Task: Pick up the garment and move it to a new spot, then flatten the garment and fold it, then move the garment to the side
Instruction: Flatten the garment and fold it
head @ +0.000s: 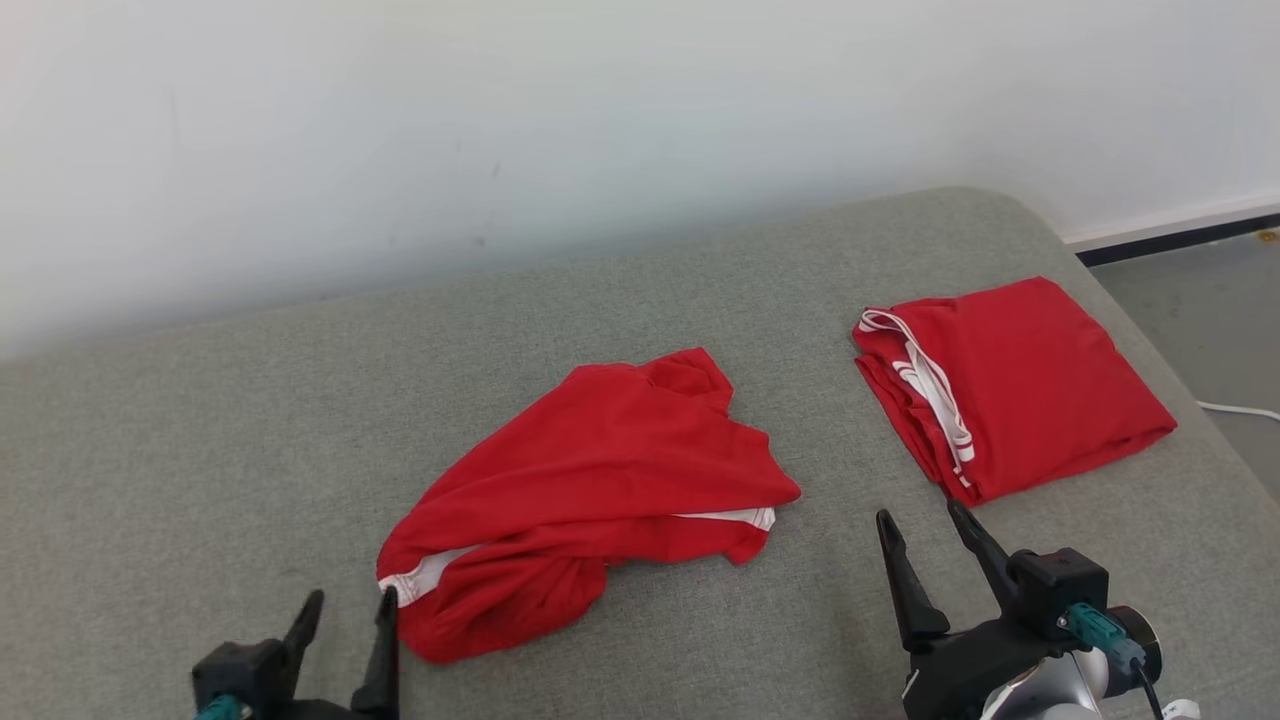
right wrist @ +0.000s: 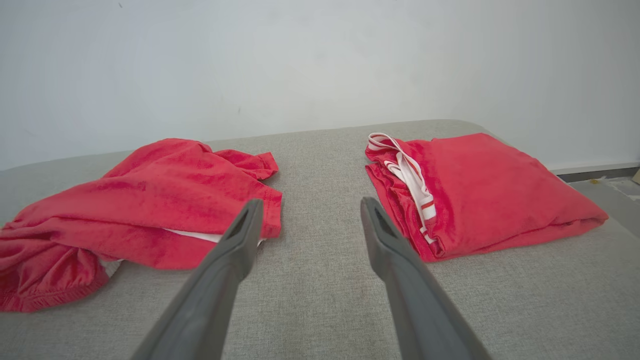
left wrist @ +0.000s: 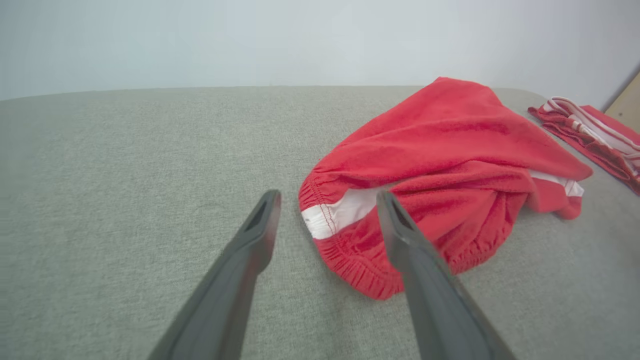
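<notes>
Red shorts (head: pixel 590 490) are lying crumpled on the grey cushion (head: pixel 200 450), seemingly awaiting flattening and folding; left gripper (head: pixel 350 600) and right gripper (head: pixel 918 512) are gaping wide, holding nothing.

The red garment (head: pixel 600 470) lies crumpled in a loose heap on the grey cushion (head: pixel 200 450), its elastic waistband bunched at the near left end with a white strip showing, another white strip along its near edge, well apart from a folded red garment (head: pixel 1030 380) to its right
</notes>
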`<state>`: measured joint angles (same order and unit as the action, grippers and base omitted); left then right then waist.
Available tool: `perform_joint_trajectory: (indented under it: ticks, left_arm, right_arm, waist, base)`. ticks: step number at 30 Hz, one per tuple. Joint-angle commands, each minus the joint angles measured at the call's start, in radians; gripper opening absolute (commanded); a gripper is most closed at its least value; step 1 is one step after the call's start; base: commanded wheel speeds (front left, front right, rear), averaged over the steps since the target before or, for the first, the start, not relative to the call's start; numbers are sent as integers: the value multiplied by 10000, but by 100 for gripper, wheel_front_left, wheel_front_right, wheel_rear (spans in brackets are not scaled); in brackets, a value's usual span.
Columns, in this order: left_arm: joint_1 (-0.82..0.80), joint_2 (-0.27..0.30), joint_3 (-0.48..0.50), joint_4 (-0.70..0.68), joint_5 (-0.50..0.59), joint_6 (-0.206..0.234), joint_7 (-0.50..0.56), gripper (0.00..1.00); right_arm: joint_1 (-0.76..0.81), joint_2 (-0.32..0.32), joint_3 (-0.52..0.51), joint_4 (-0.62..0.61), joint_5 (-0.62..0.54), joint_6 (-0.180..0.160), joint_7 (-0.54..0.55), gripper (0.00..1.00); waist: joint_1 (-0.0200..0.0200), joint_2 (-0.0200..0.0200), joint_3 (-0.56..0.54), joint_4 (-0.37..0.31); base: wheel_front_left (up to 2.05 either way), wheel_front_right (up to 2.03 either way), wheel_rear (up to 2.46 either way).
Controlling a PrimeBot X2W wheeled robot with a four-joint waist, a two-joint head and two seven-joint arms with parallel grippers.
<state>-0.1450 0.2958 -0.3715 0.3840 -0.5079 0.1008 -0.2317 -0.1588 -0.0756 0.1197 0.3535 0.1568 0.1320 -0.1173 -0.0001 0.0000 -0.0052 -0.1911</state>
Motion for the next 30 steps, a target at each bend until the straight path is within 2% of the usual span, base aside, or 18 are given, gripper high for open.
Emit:
perform_joint_trajectory:
  ticks: [1,6,9,16,23,30]
  left_arm:
    - [204,-84,220,-198,-147,149,-177,100]
    - [706,-451,1345,-1472,196,401,-338,100]
    - [1208,-922,2316,-2486,647,441,-321,100]
    - [1970,-1920,3820,-3424,1499,-123,-318,100]
    - [2290,-2291,4333,-3321,2135,-649,-319,100]
    - [2299,-2411,4367,-3192,2423,-920,-320,100]
  right_arm:
    - [136,-13,-44,-27,-103,-29,-8,100]
    - [197,0,-149,-62,-117,-29,-10,100]
    - [231,2,-191,-57,-119,-29,-3,100]
    - [276,-2,-57,138,34,-29,207,100]
    - [-170,-38,-27,926,467,-29,1068,100]
    - [-1065,66,-304,2277,702,-28,1982,100]
  waist:
    - [1,0,-26,62]
    - [1,0,-93,294]
    - [1,0,-137,457]
    - [1,0,-250,872]
    - [1,0,-236,1323]
    - [1,0,-25,1743]
  base:
    - [0,0,0]
    - [0,0,0]
    - [0,0,0]
    - [0,0,0]
    - [0,0,0]
    - [0,0,0]
